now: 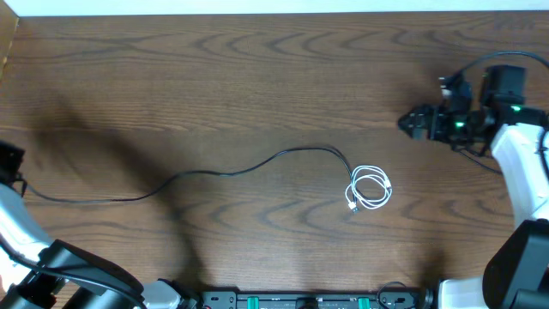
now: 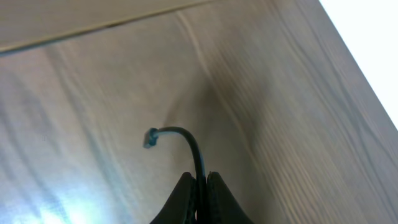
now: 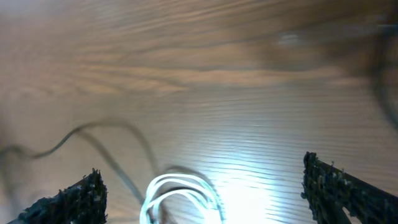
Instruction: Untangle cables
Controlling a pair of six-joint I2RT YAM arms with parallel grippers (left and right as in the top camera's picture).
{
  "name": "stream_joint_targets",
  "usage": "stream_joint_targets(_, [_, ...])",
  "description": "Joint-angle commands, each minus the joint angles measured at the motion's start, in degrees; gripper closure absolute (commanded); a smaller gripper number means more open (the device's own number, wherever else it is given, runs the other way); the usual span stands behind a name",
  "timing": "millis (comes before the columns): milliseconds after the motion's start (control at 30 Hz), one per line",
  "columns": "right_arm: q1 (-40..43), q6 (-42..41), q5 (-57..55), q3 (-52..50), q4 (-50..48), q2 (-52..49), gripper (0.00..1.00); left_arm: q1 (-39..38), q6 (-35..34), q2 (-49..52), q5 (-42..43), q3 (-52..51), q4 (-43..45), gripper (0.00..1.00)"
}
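A long black cable point(image 1: 214, 170) snakes across the table from the far left edge to the middle. Its right end bends down beside a small coiled white cable point(image 1: 370, 190). My left gripper point(image 1: 10, 161), at the far left edge, is shut on the black cable point(image 2: 194, 149) in the left wrist view point(image 2: 199, 178), with a short plug end point(image 2: 151, 138) curling out past the fingertips. My right gripper point(image 1: 413, 123) is open and empty at the right, above the table. In the right wrist view point(image 3: 202, 169) the white coil point(image 3: 180, 193) and the black cable point(image 3: 93, 134) lie below it. A second black cable is partly in view by the right arm.
The wooden table's far edge point(image 1: 274, 15) meets a white surface. The robot bases and a black rail point(image 1: 309, 300) line the near edge. Thick black arm wires point(image 1: 480, 159) hang by the right arm.
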State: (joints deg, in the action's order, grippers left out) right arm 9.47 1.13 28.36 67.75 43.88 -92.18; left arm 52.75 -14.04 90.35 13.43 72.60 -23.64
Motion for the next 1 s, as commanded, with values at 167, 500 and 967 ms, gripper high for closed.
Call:
stream_joint_targets(167, [-11.63, 0.57, -3.52, 0.04, 1.09, 1.14, 0.01, -5.68, 1.57, 0.33, 1.53, -0.17, -0.48, 0.03])
stream_joint_targets(500, [-18.23, -0.90, -7.39, 0.00, 6.58, 1.09, 0.01, -14.23, 18.40, -2.71, 19.85, 0.83, -3.04, 0.03])
stream_joint_targets(967, [-18.58, -1.14, -10.34, 0.00, 15.67, 1.09, 0.01, -41.18, 47.84, -2.78, 16.85, 0.68, -24.37, 0.02])
